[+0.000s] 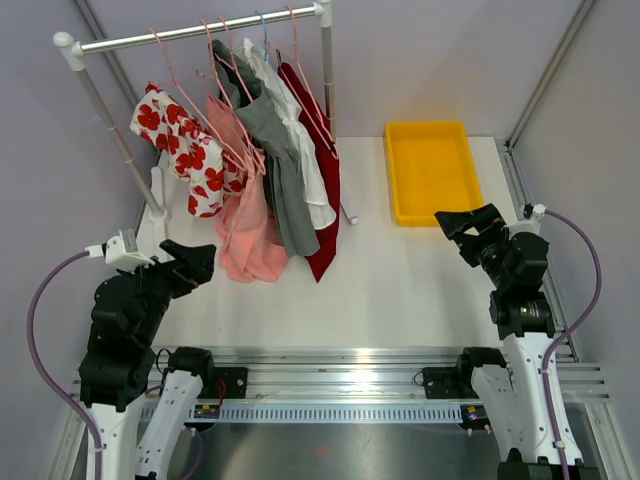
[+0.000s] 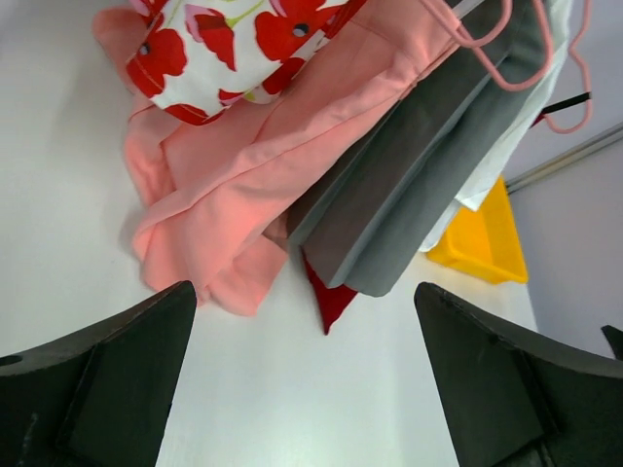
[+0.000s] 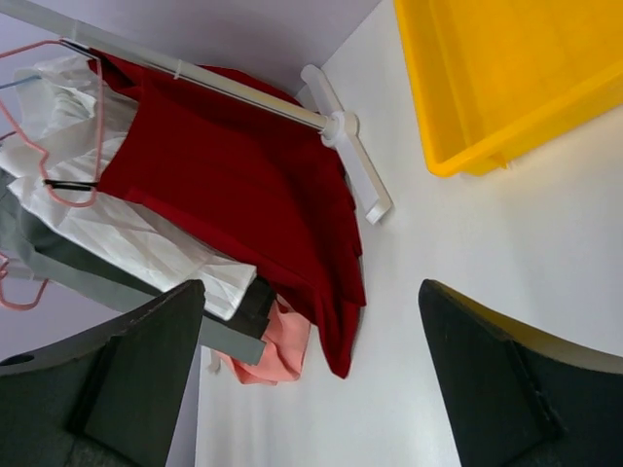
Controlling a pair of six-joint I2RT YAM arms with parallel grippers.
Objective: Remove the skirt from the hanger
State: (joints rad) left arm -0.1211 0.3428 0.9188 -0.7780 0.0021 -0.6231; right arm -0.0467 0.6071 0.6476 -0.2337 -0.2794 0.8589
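Hanging limp from a pink hanger on the rack at the table's far-left corner, the skirt, seemingly the red-flowered piece, looks light, soft and slippy, best pinched near its waistband, while the left gripper and right gripper gape fully, both empty.

Hanging garments in a row from the rack at the table's back left, trailing hems onto the tabletop. Sitting a tray well to their right, at the back.
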